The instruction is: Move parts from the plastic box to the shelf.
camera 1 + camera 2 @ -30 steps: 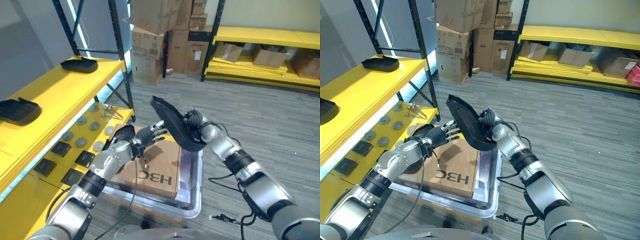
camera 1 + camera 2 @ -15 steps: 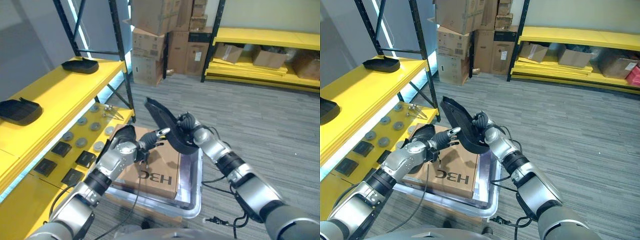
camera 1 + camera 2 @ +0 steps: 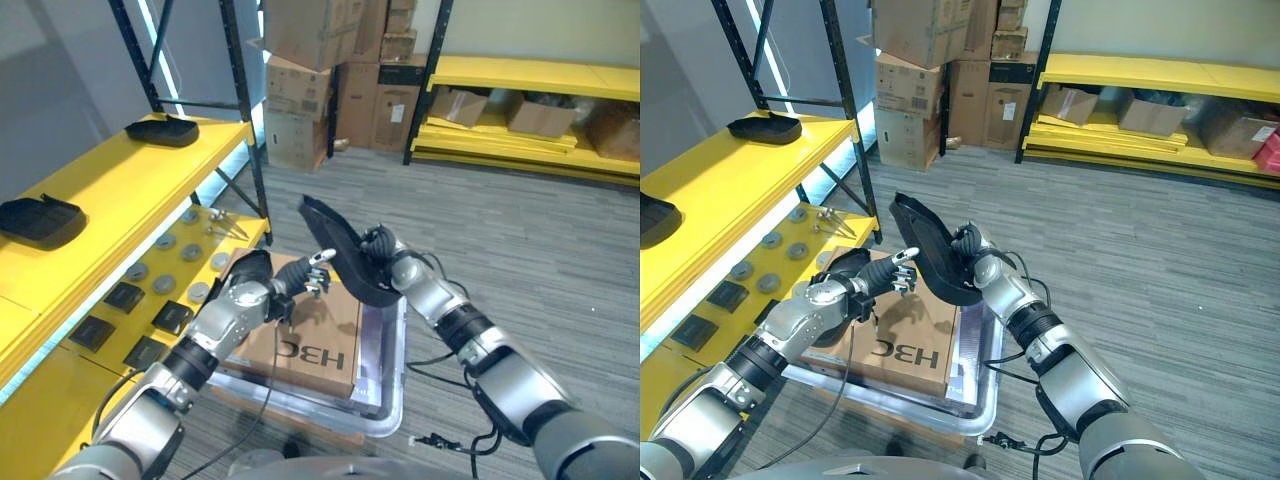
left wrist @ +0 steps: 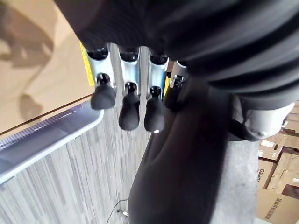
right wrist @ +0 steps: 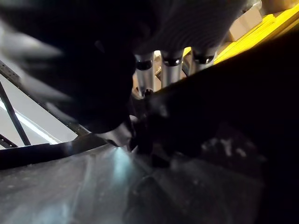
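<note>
My right hand (image 3: pixel 388 256) is shut on a black curved plastic part (image 3: pixel 343 250), held tilted in the air above the clear plastic box (image 3: pixel 386 404). In the right wrist view its fingers (image 5: pixel 171 70) curl over the part's dark edge (image 5: pixel 196 177). My left hand (image 3: pixel 288 284) reaches in from the left, partly closed, its bent fingers (image 4: pixel 129 110) just beside the part (image 4: pixel 182 177); I cannot tell whether they touch. The yellow shelf (image 3: pixel 110 190) lies to the left, with two black parts (image 3: pixel 160 130) (image 3: pixel 36 218) resting on it.
A brown cardboard box (image 3: pixel 305 335) fills the plastic box. A lower yellow shelf level (image 3: pixel 60 400) holds round discs (image 3: pixel 162 262) and black square pieces (image 3: pixel 120 297). A black shelf upright (image 3: pixel 245 130) stands by the box. Stacked cartons (image 3: pixel 330 70) and more shelving (image 3: pixel 540 90) are behind.
The right hand dipped the part toward the left hand, then brought it slightly back up and right. The left hand's fingers partly closed and reached closer to the part.
</note>
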{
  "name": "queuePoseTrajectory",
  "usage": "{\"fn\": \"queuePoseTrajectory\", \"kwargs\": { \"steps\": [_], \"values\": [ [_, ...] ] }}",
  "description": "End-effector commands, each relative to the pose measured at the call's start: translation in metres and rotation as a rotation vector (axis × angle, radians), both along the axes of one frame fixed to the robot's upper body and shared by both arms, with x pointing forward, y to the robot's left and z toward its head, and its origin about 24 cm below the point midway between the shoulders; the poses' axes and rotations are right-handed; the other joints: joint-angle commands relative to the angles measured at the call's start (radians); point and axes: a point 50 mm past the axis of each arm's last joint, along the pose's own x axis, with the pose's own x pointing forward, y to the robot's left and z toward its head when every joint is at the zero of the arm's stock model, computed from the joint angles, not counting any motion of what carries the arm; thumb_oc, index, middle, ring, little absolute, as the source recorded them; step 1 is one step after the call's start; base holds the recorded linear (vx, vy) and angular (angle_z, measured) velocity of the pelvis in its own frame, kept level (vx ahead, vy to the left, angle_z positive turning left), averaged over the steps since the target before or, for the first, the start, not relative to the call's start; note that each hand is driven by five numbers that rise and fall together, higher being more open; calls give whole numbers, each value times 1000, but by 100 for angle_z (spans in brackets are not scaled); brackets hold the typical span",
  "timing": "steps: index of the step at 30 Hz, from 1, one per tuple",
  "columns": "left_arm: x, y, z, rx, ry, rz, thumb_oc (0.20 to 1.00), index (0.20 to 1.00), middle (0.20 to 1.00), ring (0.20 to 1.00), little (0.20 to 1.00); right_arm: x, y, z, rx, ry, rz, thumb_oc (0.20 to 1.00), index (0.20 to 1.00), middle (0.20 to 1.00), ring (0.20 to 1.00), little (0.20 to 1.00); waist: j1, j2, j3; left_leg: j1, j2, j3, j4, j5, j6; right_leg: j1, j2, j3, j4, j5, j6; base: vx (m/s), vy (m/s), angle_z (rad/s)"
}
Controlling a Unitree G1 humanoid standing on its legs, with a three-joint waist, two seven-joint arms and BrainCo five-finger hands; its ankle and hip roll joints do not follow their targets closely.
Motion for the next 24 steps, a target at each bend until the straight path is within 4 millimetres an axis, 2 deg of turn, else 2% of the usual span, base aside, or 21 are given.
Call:
{"fn": "queuePoseTrajectory", "kwargs": {
  "steps": [1,7,8,9,14,18,24],
  "values": [
    [10,-25,16,-62,-69,-27,200,200,200,200,200,9,45,27,92,-113,119,200,200,200,200,200,30,-49,-44,-22,8,-94,-16,-44,-21,27,-105,11,46,-59,107,0,0,0],
    [10,-26,14,-49,-89,-32,200,200,200,200,200,9,46,28,104,-116,108,200,200,200,200,200,27,-49,-44,-23,8,-92,-15,-43,-21,26,-104,14,47,-58,108,0,0,0],
    [9,-28,16,-87,-91,-30,884,884,884,884,884,9,46,27,98,-113,111,200,200,200,200,200,25,-50,-43,-21,9,-89,-15,-44,-22,27,-105,15,47,-58,107,0,0,0],
    [10,-28,20,-109,-100,-15,1000,1000,1000,1000,1000,9,46,27,88,-112,112,200,200,200,200,200,24,-49,-43,-21,9,-89,-15,-43,-23,27,-104,16,47,-58,107,0,0,0],
    [16,-18,34,-25,-220,-8,1000,1000,1000,1000,1000,11,40,30,-64,-121,166,200,200,200,200,200,37,-51,-40,-22,8,-98,-15,-42,-23,29,-105,8,48,-58,107,0,0,0],
    [17,-12,31,19,-213,-12,1000,1000,1000,1000,1000,15,36,36,-157,-123,195,200,200,200,200,200,42,-53,-43,-23,6,-103,-17,-41,-25,31,-103,6,45,-58,108,0,0,0],
    [15,-10,26,18,-180,-28,1000,1000,1000,1000,1000,16,25,32,-217,-130,198,200,200,200,200,200,44,-52,-43,-24,6,-106,-18,-38,-26,31,-105,1,47,-56,110,2,9,2]
  ]
}}
